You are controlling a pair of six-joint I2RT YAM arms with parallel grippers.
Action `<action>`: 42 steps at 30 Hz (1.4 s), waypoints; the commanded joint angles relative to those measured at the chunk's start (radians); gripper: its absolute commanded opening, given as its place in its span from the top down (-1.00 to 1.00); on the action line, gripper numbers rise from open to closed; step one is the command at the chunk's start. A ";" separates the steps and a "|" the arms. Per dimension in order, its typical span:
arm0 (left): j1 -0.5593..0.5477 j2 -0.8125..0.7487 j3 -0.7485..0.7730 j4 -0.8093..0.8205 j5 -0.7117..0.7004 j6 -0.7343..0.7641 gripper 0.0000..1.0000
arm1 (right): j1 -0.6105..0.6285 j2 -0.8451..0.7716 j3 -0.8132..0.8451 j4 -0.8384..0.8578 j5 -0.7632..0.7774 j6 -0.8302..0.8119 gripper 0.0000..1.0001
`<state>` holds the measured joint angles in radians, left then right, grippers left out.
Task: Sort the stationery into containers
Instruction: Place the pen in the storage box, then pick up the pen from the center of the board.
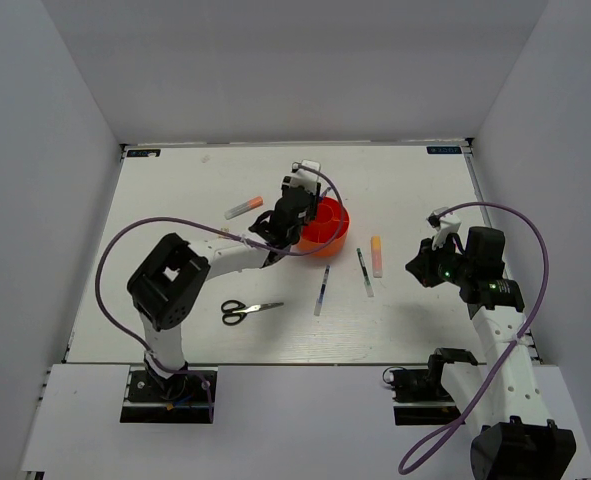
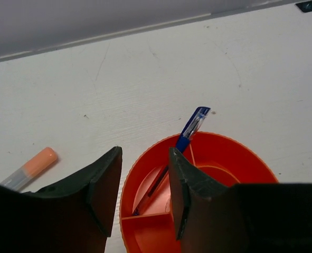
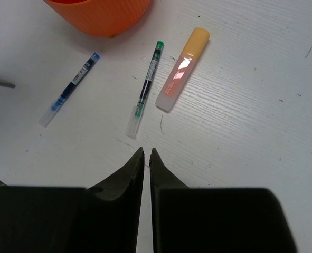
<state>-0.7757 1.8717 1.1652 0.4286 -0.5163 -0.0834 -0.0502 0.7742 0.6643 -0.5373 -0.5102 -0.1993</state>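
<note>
The orange-red organizer cup [image 1: 333,225] stands mid-table. A blue pen [image 2: 190,129] leans in one of its ring compartments, its cap over the rim [image 2: 235,145]. My left gripper [image 2: 145,150] is open and empty just above the cup's near-left rim. My right gripper [image 3: 146,150] is shut and empty, well above the table on the right [image 1: 420,265]. Ahead of it lie a green-tipped pen [image 3: 145,89], a blue pen [image 3: 70,88] and the peach-orange highlighter [image 3: 183,68]. The orange-capped marker [image 2: 31,167] lies left of the cup. No erasers show.
Black-handled scissors [image 1: 247,311] lie near the front, left of centre. White walls enclose the table on the left, back and right. The left arm's purple cable loops over the left half of the table.
</note>
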 commanded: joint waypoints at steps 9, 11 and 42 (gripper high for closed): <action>-0.051 -0.358 0.095 -0.750 0.128 -0.195 1.00 | 0.004 0.039 0.023 0.010 -0.002 -0.023 0.19; -0.057 -0.361 0.100 -0.841 0.192 -0.243 0.81 | 0.004 0.046 0.021 0.010 0.002 -0.019 0.84; -0.237 0.089 0.197 -0.909 0.355 -0.368 0.03 | 0.000 0.086 0.026 0.013 0.039 -0.006 0.06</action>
<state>-0.9997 1.9530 1.3132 -0.4870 -0.1184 -0.4644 -0.0502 0.8722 0.6640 -0.5289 -0.4698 -0.2123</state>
